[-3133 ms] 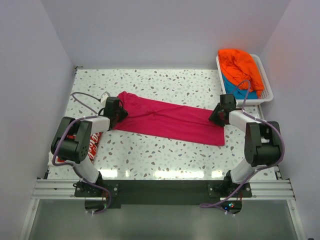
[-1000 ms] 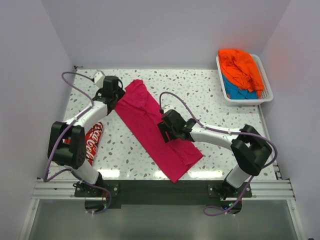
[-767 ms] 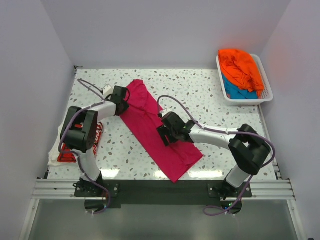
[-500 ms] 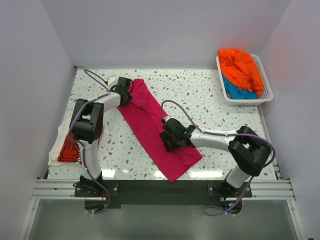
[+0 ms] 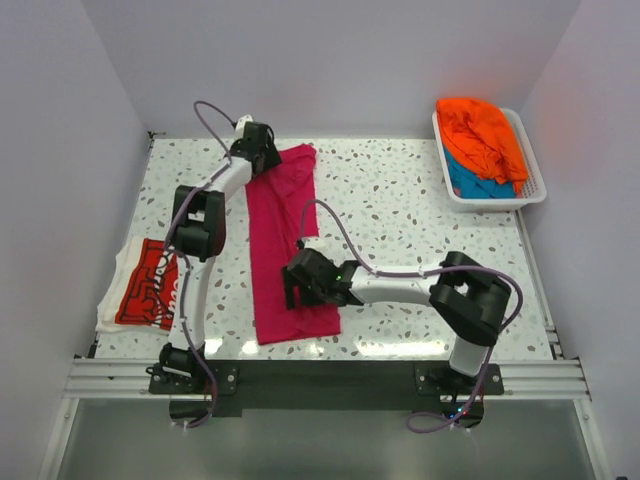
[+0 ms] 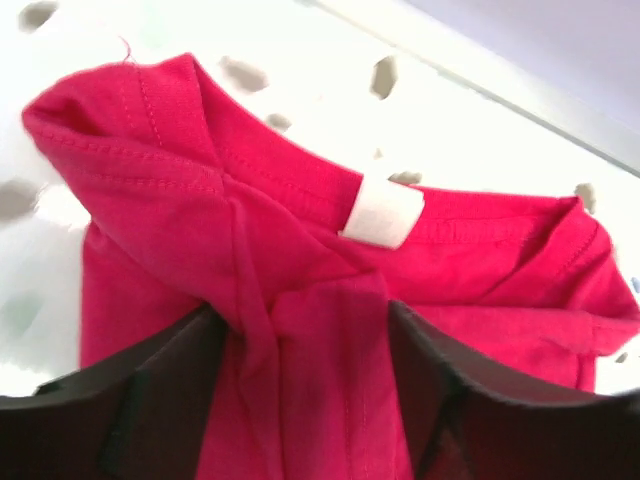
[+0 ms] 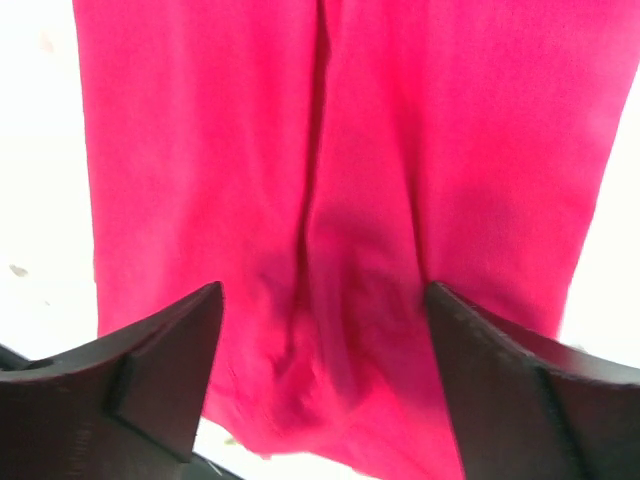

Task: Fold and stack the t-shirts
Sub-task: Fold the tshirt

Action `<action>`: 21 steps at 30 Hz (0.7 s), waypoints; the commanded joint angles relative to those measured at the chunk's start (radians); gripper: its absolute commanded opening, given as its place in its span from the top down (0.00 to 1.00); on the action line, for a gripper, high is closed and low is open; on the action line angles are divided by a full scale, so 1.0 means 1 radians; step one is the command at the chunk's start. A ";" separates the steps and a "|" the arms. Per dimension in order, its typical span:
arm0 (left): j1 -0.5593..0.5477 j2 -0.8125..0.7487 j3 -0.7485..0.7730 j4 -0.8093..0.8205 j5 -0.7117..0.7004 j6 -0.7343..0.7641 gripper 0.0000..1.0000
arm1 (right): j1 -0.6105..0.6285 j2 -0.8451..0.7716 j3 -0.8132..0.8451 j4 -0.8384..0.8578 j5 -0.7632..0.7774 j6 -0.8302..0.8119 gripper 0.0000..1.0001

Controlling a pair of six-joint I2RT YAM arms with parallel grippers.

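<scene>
Magenta t-shirt [image 5: 272, 235] from above: it is stretched into one long narrow strip on the surface [image 5: 420, 200], running from the far edge down to the near edge, left of centre. The left gripper [image 5: 262, 152] is out at the far end on the collar and the right gripper [image 5: 293, 287] is over the near end. That looks like a hold meant to pull the strip straight for its next fold. A red t-shirt [image 5: 148, 285] with white script sits against the left edge, a likely base for the stack. The orange t-shirt [image 5: 480, 125] and teal t-shirt [image 5: 468, 180] wait in the basket [image 5: 537, 190] at the far right corner.

Over to the left wrist view: the collar and its white neck label [image 6: 382, 212] are right in front. The dark fingers [image 6: 160, 385] stand apart, with a loose ridge of cloth rising between them. It is not squeezed, so this reads as a let-go.

Right wrist view now: flat magenta cloth with one long crease, the hem at the bottom of the view. The fingers [image 7: 165, 370] are spread wide on either side of it, clamping nothing. Judging by this, the strip is laid out and the crosswise fold is not yet made.
</scene>
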 commanded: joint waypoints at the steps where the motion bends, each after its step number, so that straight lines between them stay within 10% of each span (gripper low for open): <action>1: 0.028 0.113 0.186 0.012 0.170 0.125 0.27 | -0.013 0.055 0.119 -0.063 0.083 0.060 0.12; 11: 0.048 -0.075 0.153 0.083 0.265 0.116 0.11 | -0.258 -0.092 0.142 -0.093 -0.015 -0.089 0.08; 21: 0.030 -0.544 -0.503 0.083 0.029 -0.107 0.32 | -0.473 0.369 0.737 -0.141 -0.117 -0.276 0.22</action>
